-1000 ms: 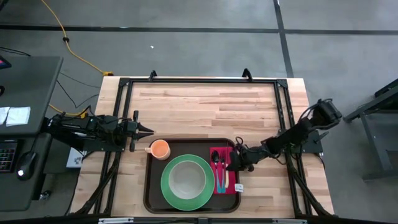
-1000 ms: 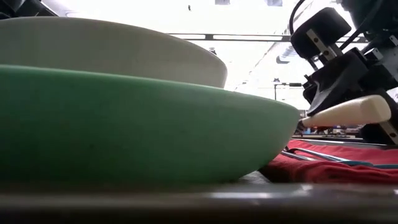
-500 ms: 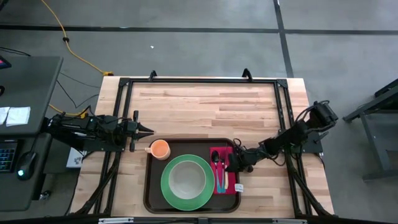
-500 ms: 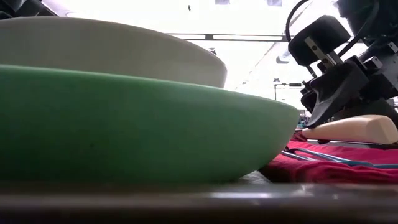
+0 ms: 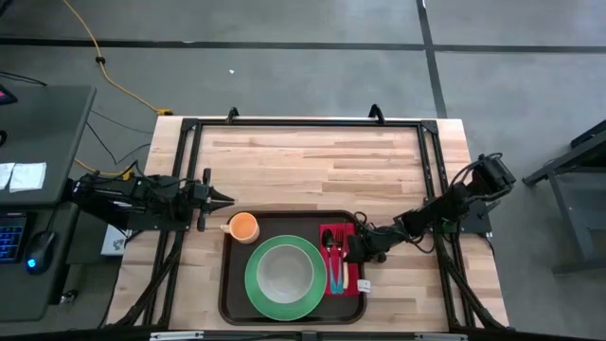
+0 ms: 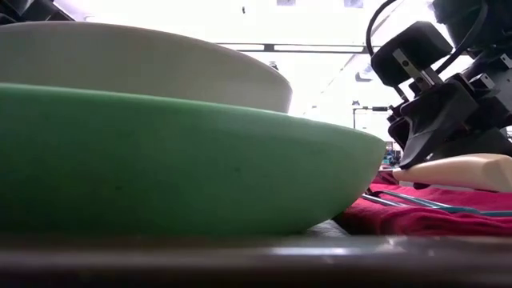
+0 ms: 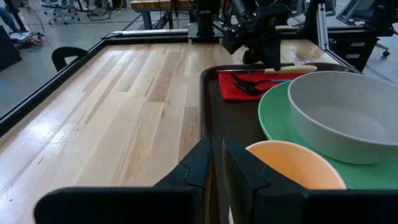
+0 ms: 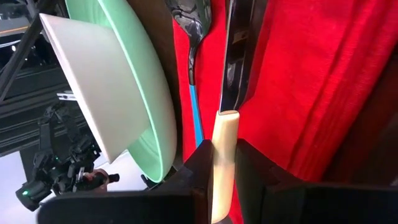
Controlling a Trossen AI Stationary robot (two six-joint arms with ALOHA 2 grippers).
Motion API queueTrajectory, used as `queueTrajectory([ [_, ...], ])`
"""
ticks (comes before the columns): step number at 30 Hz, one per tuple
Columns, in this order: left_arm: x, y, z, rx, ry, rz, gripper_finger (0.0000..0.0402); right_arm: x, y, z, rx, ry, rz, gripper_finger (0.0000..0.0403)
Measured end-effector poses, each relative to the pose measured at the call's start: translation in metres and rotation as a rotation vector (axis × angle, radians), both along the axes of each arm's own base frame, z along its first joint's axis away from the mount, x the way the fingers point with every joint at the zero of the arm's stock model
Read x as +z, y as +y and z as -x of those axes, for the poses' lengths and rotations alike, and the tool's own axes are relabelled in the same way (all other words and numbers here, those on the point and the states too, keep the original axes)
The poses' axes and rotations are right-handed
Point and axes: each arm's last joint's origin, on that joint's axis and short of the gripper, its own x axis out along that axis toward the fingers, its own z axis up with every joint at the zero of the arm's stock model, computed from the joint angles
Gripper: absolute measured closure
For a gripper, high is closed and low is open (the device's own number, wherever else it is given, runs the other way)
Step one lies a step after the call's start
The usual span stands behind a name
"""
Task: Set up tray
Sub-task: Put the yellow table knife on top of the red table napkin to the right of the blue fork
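Since a second ago, the knife (image 6: 460, 170) with the cream handle has come down from the air, and now it lies on the red napkin (image 5: 338, 260). The right gripper (image 8: 219, 163) is closed on the handle of this knife, at the right end of the tray (image 5: 227, 284). The tray rests at the near edge of the wooden table (image 5: 303, 161). On the tray, the green plate (image 5: 284, 276) carries a white bowl (image 7: 342, 112), and an orange cup (image 5: 243, 226) stands in the far left corner. The left gripper (image 5: 227, 199) waits just left of the tray, near the cup, with its fingers nearly together and holding nothing.
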Motion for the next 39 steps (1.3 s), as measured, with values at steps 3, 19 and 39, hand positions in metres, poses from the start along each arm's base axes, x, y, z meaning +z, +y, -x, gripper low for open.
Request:
queueTrajectory([
  [3,0.0,0.0,0.0,0.002,0.0,0.007,0.0328,-0.0008,0.0001,0.0006,0.009,0.011,-0.004,0.0373],
  [19,0.0,0.0,0.0,0.001,0.0,0.007,0.0328,-0.0022,-0.0002,0.0018,0.008,0.032,-0.017,0.0379],
  [39,0.0,0.0,0.0,0.001,0.0,0.007,0.0328,-0.0037,-0.0004,0.0029,0.018,0.064,-0.041,0.0373],
])
